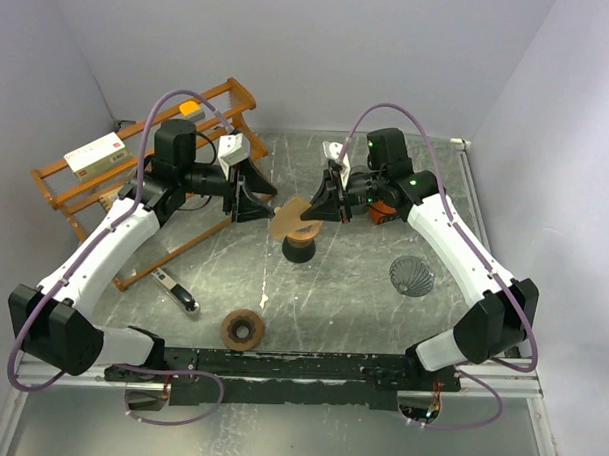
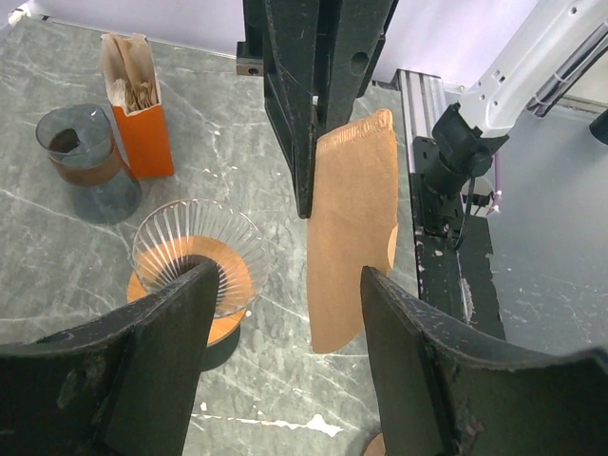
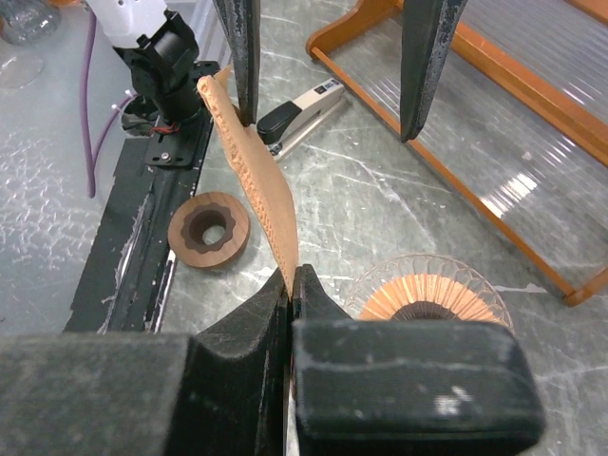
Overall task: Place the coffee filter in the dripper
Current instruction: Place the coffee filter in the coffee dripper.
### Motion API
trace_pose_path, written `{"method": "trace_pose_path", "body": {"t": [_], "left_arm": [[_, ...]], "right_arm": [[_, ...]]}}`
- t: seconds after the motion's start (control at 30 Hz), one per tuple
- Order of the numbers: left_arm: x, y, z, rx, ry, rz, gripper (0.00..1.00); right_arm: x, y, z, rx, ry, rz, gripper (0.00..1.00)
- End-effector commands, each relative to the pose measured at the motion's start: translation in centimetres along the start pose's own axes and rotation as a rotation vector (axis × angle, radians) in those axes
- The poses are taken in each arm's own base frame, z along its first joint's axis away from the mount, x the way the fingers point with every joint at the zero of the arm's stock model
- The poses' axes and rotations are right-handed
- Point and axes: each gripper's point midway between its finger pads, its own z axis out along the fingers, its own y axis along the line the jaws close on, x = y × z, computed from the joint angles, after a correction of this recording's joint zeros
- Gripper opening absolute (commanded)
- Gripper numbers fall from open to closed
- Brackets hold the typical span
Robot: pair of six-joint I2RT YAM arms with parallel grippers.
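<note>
Right hand (image 3: 292, 285) pinched the coffee filter (image 3: 252, 161) near the dripper (image 3: 427, 290); left hand (image 2: 285, 275) stood spread close by.

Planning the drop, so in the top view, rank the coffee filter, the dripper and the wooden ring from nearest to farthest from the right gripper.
1. coffee filter, pinched in the right gripper.
2. dripper, on the table just under the filter.
3. wooden ring, near the arm bases, toward the left.
</note>
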Motion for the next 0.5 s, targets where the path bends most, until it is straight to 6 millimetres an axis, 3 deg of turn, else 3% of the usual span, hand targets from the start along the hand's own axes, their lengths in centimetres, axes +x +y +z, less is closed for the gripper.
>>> {"method": "trace_pose_path", "body": {"t": [0.0,0.23,0.47], "left_arm": [[-0.7,-0.3,-0.4,-0.025,0.006,0.088,0.73],[-0.5,-1.0,-1.6,-0.036,0.086,0.199,0.76],[-2.7,-2.2,-1.7,0.024,0.056,0.191,0.77]], "right_arm": [[-0.1,0.4,-0.1,-0.009,-0.004,-0.030,0.00],[0.5,0.7,-0.2,0.002,0.009,-0.038,0.00],[0.4,0.6,0.1,-0.010,0.012,-0.031,0.00]]}}
